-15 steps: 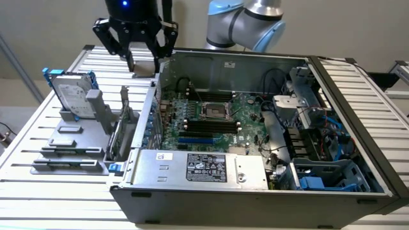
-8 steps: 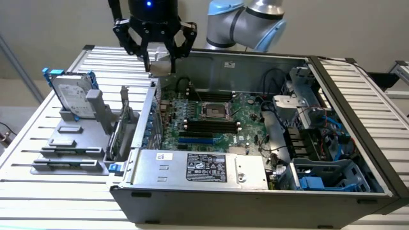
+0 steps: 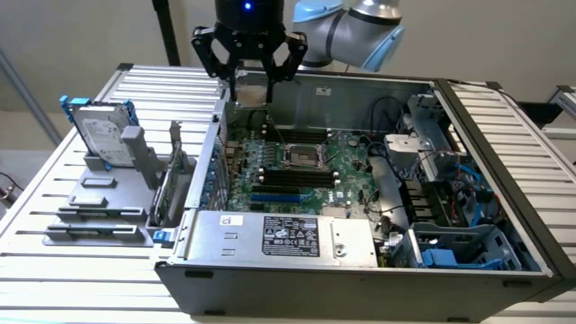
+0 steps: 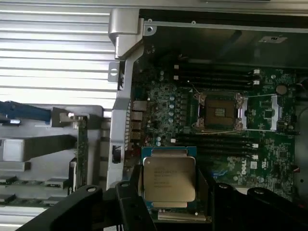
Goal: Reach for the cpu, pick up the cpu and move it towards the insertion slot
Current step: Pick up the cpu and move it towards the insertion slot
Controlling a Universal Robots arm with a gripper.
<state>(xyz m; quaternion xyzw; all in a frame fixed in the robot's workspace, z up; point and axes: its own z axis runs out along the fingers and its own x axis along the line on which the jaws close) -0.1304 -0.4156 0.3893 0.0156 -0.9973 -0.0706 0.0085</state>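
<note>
Where ribbed metal table (image 3: 81, 223) meets open computer case (image 3: 360, 270): grey sheet-steel box, lid off, interior exposed from above. Green motherboard (image 3: 306, 169) on case floor, crowded with small components; long black memory slots (image 3: 297, 177) and blue card slot (image 3: 279, 200) toward near edge. Boxed silver power supply (image 3: 288, 236) with printed label along front wall; tangled dark cables (image 3: 396, 115) and blue plastic drive bay (image 3: 459, 246) at exterior view's right. Outside case, at exterior view's left: upright silver hard drive (image 3: 101, 135) with blue clips, standing in grey fixture rack (image 3: 99, 202).

Above rear corner of case: black gripper (image 3: 250, 91) on pale blue-grey arm (image 3: 355, 27), fingers pinching the cpu (image 3: 251, 89) by opposite edges, chip lifted clear of board and well apart from the insertion slot (image 3: 304, 156). No obstacle between chip and socket; case side wall (image 3: 216, 142) just beside gripper.

Wrist view: the cpu (image 4: 169, 179) as flat square, silvery-beige metal face with faint printed text, green-blue substrate rim, dark fingers (image 4: 132, 192) against both sides. Insertion slot (image 4: 219, 111) as square socket, shiny metal frame, dark centre, flanked by memory slots (image 4: 216, 72). Exterior view alone: arm, power supply, hard drive's full outline.
</note>
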